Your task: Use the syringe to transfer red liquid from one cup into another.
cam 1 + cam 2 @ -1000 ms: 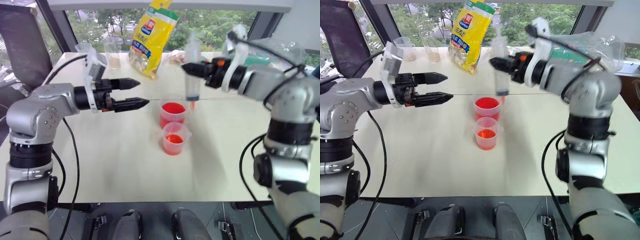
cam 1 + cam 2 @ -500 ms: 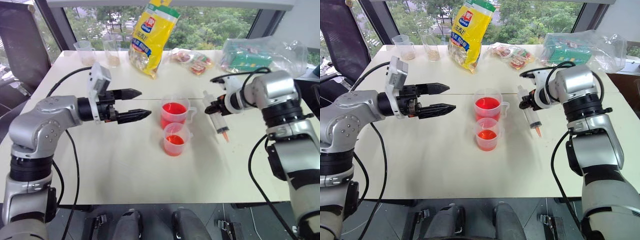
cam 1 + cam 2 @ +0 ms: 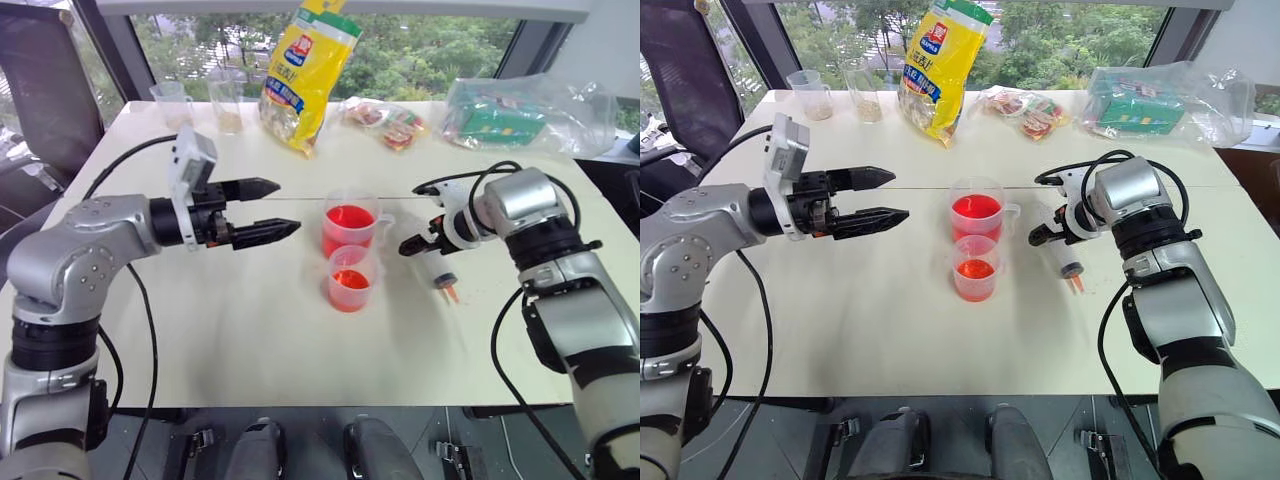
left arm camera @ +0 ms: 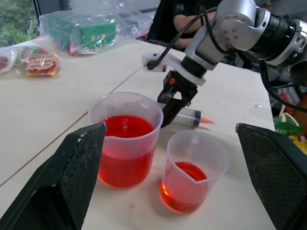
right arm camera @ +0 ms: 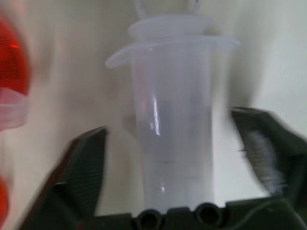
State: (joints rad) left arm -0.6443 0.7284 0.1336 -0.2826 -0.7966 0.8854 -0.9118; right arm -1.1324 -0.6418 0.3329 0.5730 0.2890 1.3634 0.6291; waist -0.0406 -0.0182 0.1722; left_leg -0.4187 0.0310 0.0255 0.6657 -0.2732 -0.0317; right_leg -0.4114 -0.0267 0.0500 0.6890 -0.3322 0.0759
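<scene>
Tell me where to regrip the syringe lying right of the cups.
Probably mid-barrel, coming from above: the syringe lies flat on the table, barrel clear and round, flange away from the robot, orange nozzle toward it. Close across the barrel's width, clear of the handled cup.

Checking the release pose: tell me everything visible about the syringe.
The syringe is a large clear plastic one with a thick barrel, a wide flange at the plunger end and a short orange nozzle tip. It lies on its side on the pale table, tip towards the robot, to the right of the two cups. The right gripper sits over its plunger end with the black fingers spread either side of the barrel, gaps showing, so it looks released. Its barrel looks empty.
</scene>
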